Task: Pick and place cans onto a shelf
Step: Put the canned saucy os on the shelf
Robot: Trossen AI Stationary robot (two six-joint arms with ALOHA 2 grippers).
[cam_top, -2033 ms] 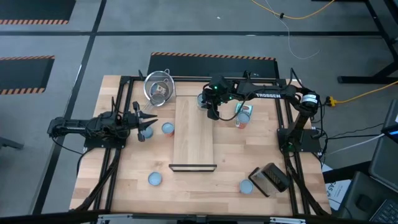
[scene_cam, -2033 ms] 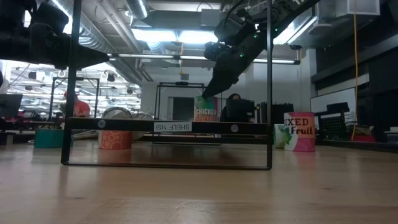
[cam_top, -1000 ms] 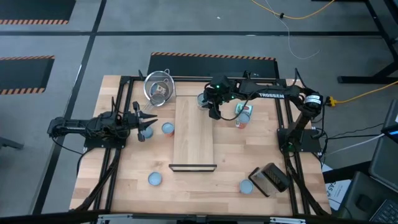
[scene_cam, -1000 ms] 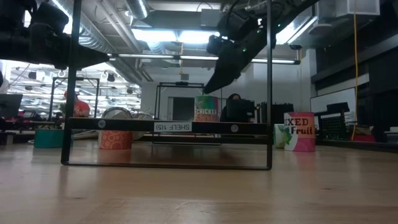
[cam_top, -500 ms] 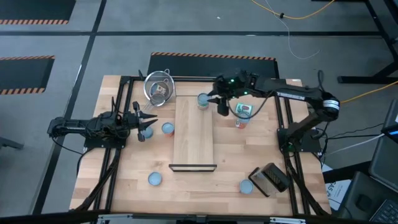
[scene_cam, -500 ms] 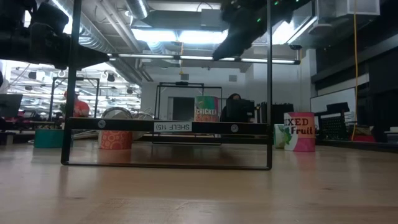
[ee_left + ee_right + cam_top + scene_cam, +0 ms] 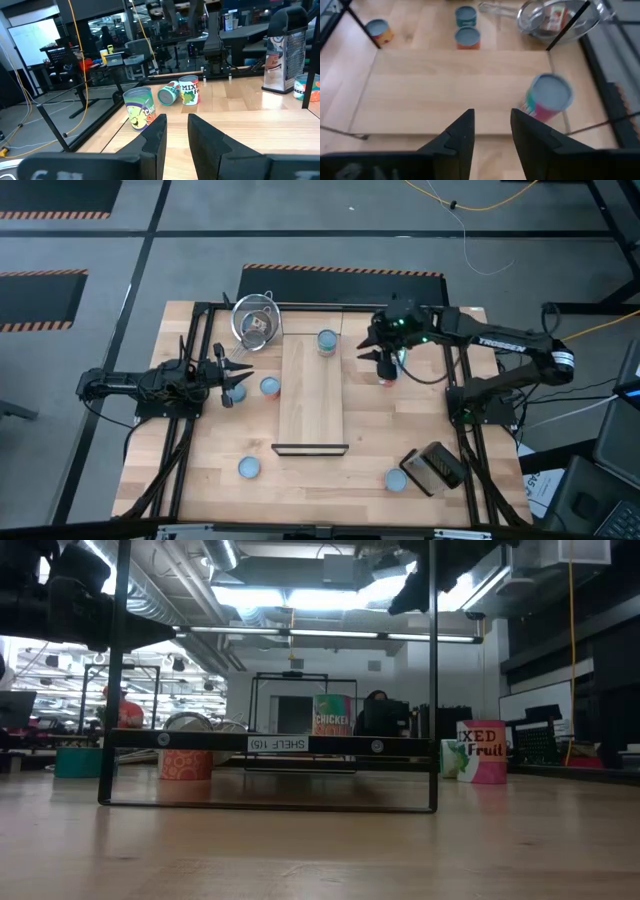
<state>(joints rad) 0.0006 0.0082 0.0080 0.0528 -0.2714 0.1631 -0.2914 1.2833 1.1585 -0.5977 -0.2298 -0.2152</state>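
Note:
The shelf is a long light wood board with a black bar at its near end. One can stands upright on its base at the shelf's far right corner, also seen as the can and the can. My right gripper hangs open, high above the table, right of that can and over two more cans. My left gripper waits open at the table's left, beside a can. Two other cans stand near the front edge.
A wire strainer lies at the far left of the shelf. A dark box sits at the near right. Black frame rails run along both sides of the table. Wood with cans on it lies between the shelf and the right rail.
My right gripper has risen and drawn back toward the table's right edge, away from the can on the shelf's far end. That can has stayed upright in its place.

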